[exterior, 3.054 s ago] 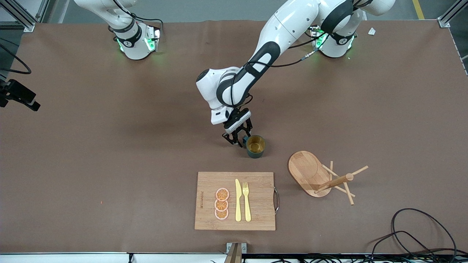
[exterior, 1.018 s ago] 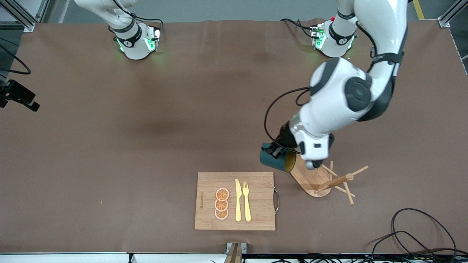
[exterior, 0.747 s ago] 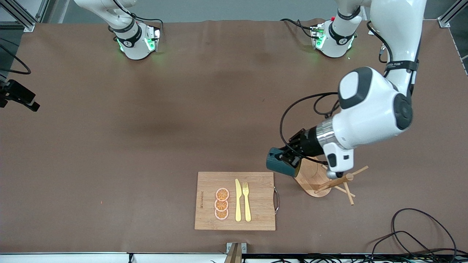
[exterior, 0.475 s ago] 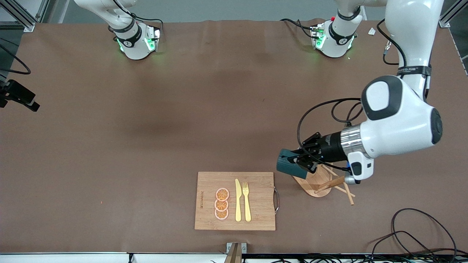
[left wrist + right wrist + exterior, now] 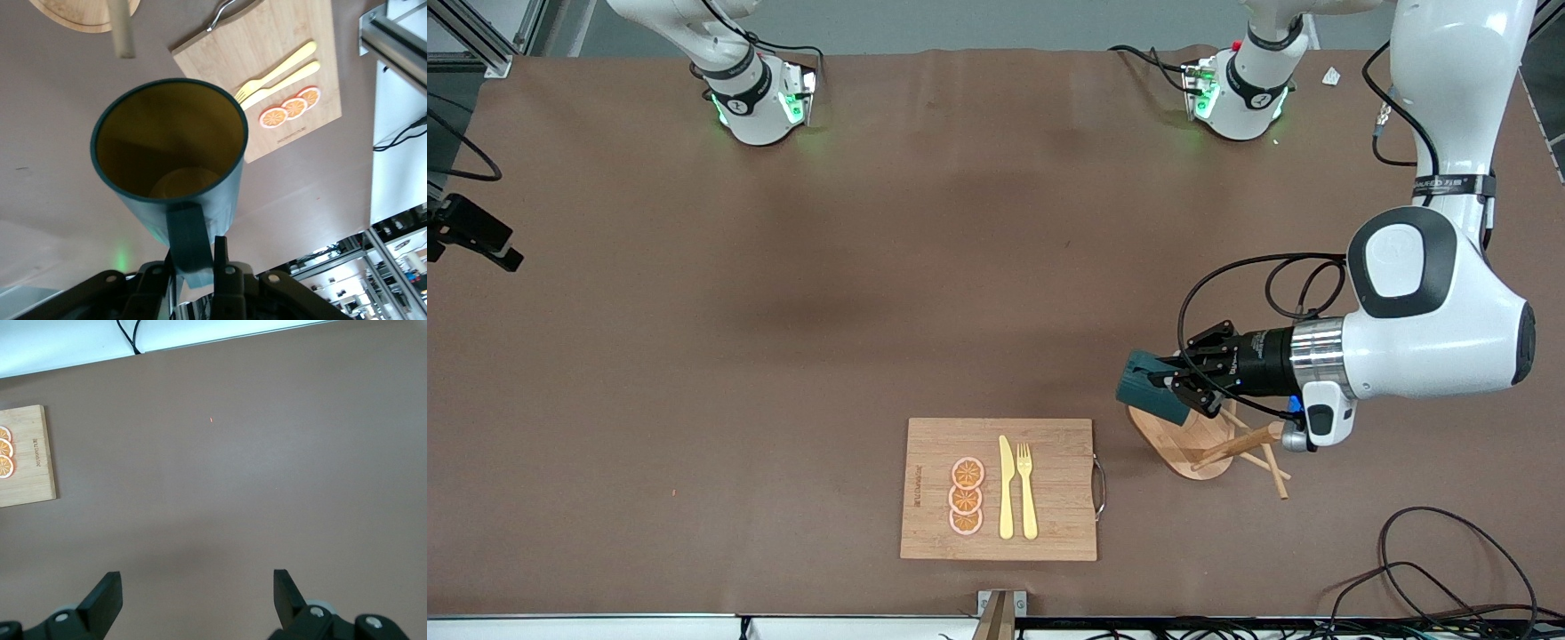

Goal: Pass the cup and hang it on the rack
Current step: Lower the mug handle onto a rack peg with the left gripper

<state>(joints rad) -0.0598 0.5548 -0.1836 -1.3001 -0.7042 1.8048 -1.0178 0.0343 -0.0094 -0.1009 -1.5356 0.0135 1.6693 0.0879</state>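
cup (image 5: 1152,397): lower right of front frame, over rack (image 5: 1183,427), left gripper (image 5: 1183,388) clamped on handle, sideways for pegging. right gripper (image 5: 193,600): waiting, jaws apart.

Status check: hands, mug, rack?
Left hand shut on dark teal mug, tipped sideways over bamboo mug rack. Right hand open, waiting. Nothing blocking.

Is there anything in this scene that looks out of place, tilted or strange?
Nothing is spilled or broken. The cup lies on its side in the air, but only because the left gripper holds it by the handle over the rack. The right gripper waits open.
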